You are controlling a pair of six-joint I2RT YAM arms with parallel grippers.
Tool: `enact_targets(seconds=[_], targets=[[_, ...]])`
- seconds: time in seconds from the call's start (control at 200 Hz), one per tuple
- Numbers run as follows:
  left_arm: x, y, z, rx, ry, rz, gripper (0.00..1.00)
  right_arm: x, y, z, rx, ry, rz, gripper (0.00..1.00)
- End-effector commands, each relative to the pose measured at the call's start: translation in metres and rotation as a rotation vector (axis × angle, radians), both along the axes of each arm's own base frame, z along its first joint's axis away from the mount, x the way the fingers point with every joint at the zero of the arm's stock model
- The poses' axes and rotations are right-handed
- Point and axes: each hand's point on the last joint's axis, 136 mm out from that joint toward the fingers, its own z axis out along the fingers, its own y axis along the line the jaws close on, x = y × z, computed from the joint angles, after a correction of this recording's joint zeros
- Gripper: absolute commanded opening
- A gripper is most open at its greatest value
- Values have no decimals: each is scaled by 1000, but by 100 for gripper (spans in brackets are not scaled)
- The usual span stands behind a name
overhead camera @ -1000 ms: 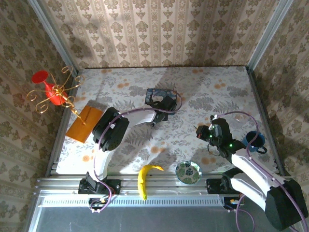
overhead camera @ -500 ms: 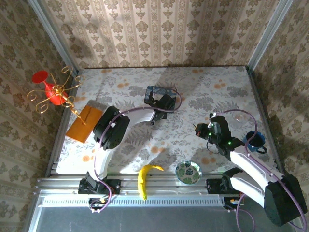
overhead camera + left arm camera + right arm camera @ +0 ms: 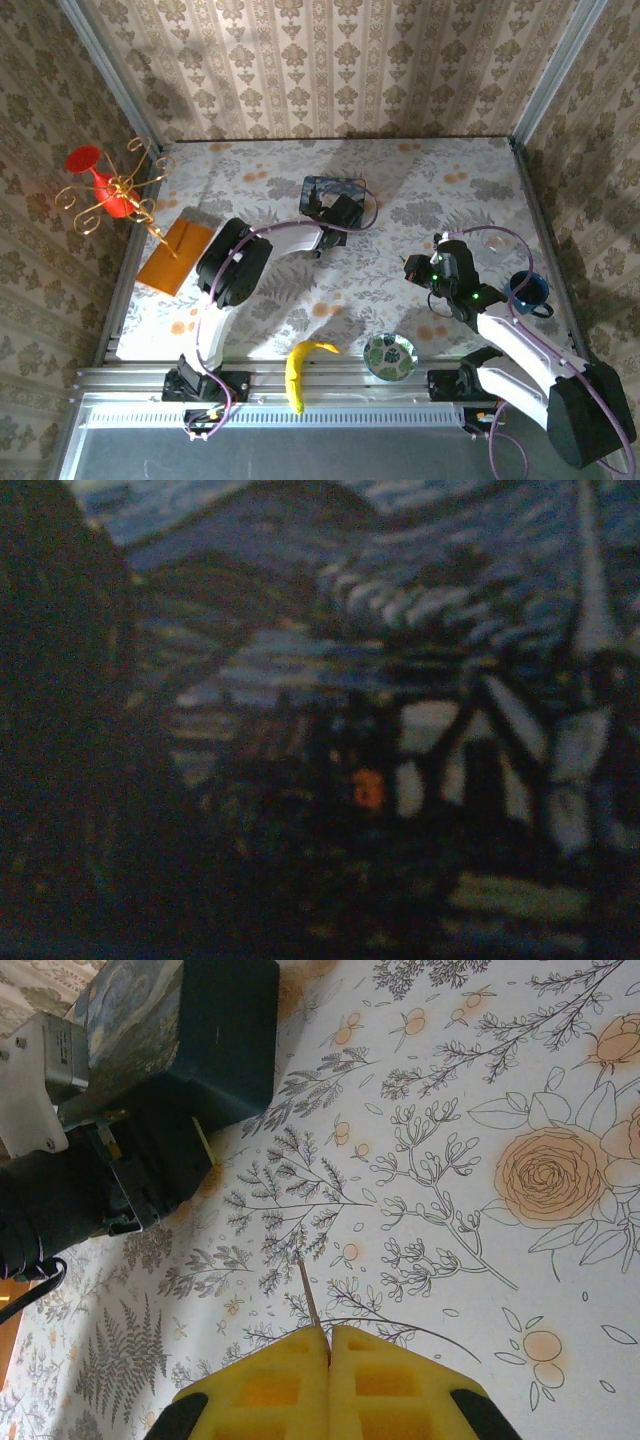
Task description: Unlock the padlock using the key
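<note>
The key (image 3: 309,1292) is a thin silvery sliver seen edge-on. It is pinched between the yellow fingertips (image 3: 265,1365) of your right end effector (image 3: 328,1334), whose jaws are pressed narrow around it. In the right wrist view the key points toward 11 o'clock over the bare floral bench (image 3: 480,1080), and its tip touches nothing.

I cannot tell where the padlock sits. The area around the box front is dark and crowded.

At 10 o'clock in that same view, well apart from the key tip, stands the blue starry-night box (image 3: 190,1020). A dark arm head is pressed against its near side.

From above, the box lies at 12 o'clock from the bench centre. Your left end effector (image 3: 336,212) is right up against the box's near edge. The left wrist view is a dim, blurred close-up of the box's painted swirls and houses, with one small orange spot. Neither view shows how wide those jaws stand, so I cannot tell whether they grip anything.

The right end effector hovers at about 3 o'clock from the centre, well apart from the box.

A banana (image 3: 305,368) lies at 6 o'clock on the bench's near edge, with a patterned dish (image 3: 389,355) near it at 5 o'clock. A blue mug (image 3: 525,290) sits by the right wall at 4 o'clock. An orange board (image 3: 175,255) lies at 9 o'clock. A red vase (image 3: 95,180) and a gold wire stand (image 3: 118,195) sit at 10 o'clock.
</note>
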Motion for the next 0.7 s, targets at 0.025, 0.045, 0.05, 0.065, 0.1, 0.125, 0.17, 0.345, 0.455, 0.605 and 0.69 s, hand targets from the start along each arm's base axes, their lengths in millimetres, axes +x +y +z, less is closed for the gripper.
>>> enact_targets(seconds=[0.025,0.045,0.05,0.065,0.1,0.125,0.17,0.345,0.455,0.605,0.69], targets=[[12,-7,0,-24,-28,-45,50,4,0,11,23,-33,-13,0],[12,-8,0,-27,-29,-52,49,3,0,10,23,-33,-12,0],[12,-8,0,-27,-29,-52,48,3,0,10,22,-33,-13,0],[13,-9,1,-30,-31,-55,45,3,0,10,24,-33,-12,0],[13,-11,1,-34,-32,-61,41,4,0,10,23,-33,-13,0],[13,-12,0,-37,-32,-67,40,4,0,10,24,-35,-12,0],[14,-13,0,-40,-32,-67,40,4,0,10,24,-34,-14,0],[17,-14,-4,-54,-21,-62,28,2,-1,6,24,-30,-18,0],[16,-15,-3,-68,-15,-60,23,0,-2,4,26,-29,-24,0],[10,-18,0,-103,16,-58,13,-1,-3,-1,31,-31,-28,0],[2,-22,3,-154,62,-46,4,-2,-2,-4,32,-34,-22,0]])
